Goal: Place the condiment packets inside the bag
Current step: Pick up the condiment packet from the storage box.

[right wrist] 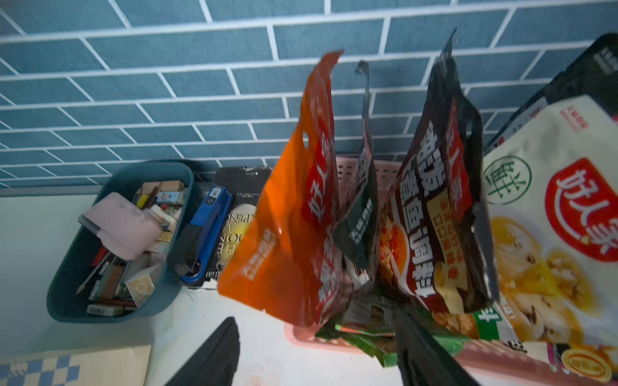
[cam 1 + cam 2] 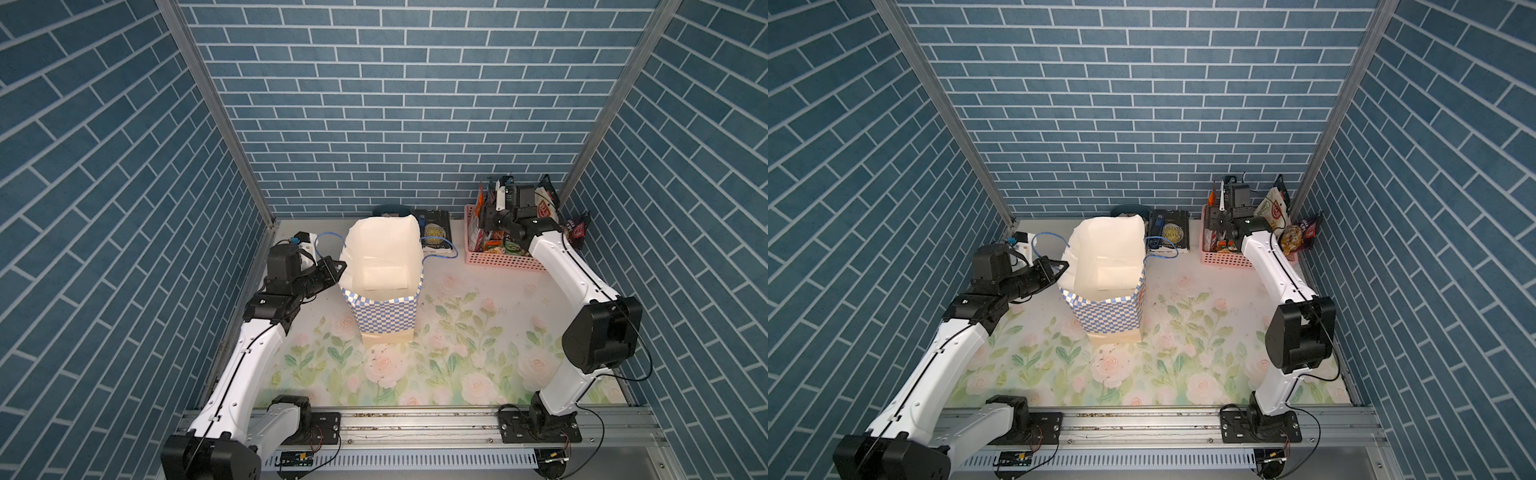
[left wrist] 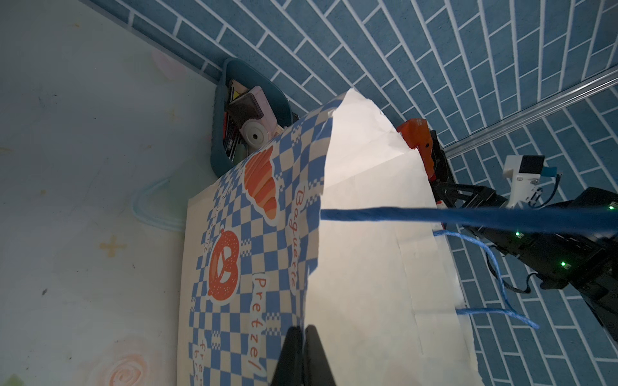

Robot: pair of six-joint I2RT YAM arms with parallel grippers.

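Left gripper (image 3: 302,347): at the left of the table (image 2: 457,353), with its fingers pressed together on the left rim of the bag and the paper edge clamped between them.
Bag (image 2: 386,316): stands upright at mid-table with its mouth open. It is checked blue and white outside and plain white inside, and the inside shows down to the folded bottom in both top views.
Cord handles (image 3: 434,215): thin and blue. One loops out beside the left gripper; the other droops over the right rim toward the book.
Bin (image 3: 219,110): dark teal, just behind the bag against the back wall, and packed with small odds and ends.
Book (image 2: 436,235): dark cover, lying flat between the bin and the basket, with a blue stapler (image 1: 207,230) on top.
Basket (image 2: 505,262): pink and perforated, in the far right corner.
Packets (image 2: 496,245): all are at the basket, well apart from the bag.
- The orange packet (image 1: 284,250) stands upright at the basket's left end.
- The black packet (image 1: 441,207) stands upright beside it.
- The cream-white packet (image 1: 551,217) leans further right.
- The green packets (image 1: 364,341) lie low in the basket.
- The dark purple packet (image 2: 1308,227) leans on the right side wall. Whether it is inside the basket I cannot tell.
Right gripper (image 1: 314,317): over the basket, pointing forward and down at a slant, with its fingers wide apart and clamped on nothing. The orange packet's lower end lies between them in the right wrist view. Whether a finger touches it I cannot tell.
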